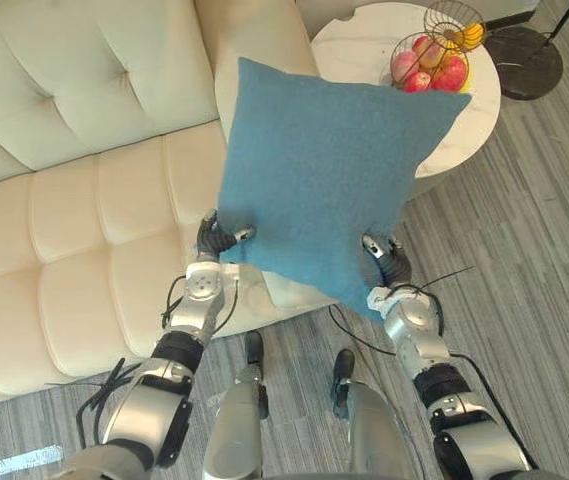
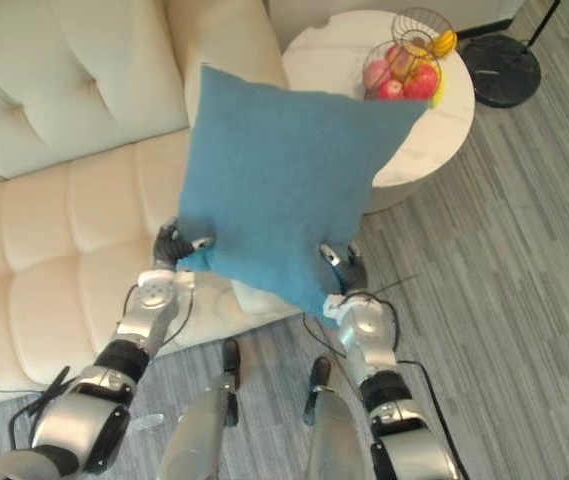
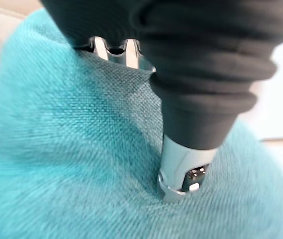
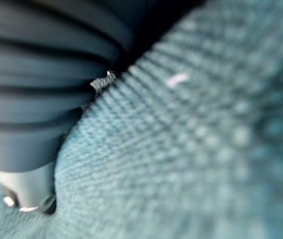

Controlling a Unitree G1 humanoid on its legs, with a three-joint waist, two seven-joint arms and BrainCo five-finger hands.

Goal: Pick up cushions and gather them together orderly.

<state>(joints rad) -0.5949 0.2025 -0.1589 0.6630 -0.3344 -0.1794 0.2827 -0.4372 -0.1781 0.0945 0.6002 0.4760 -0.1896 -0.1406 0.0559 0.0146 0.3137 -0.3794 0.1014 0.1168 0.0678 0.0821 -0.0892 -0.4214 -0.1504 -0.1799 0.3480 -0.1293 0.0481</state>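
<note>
The left hand point(image 1: 216, 238) and right hand point(image 1: 389, 262) each clamp their fingers point(image 3: 100, 49) on a lower corner of the cushion point(image 1: 324, 170). It rises tilted above them, over the sofa point(image 1: 84, 230) edge.

cushion point(image 1: 324, 170) | you're seeing one square teal-blue woven cushion | it's hanging in the air, face toward you, tilted slightly | left hand point(image 1: 219, 237) and right hand point(image 1: 384, 258) are pinching its lower corners | it's floating above the front edge of the cream sofa point(image 1: 64, 250)
</note>
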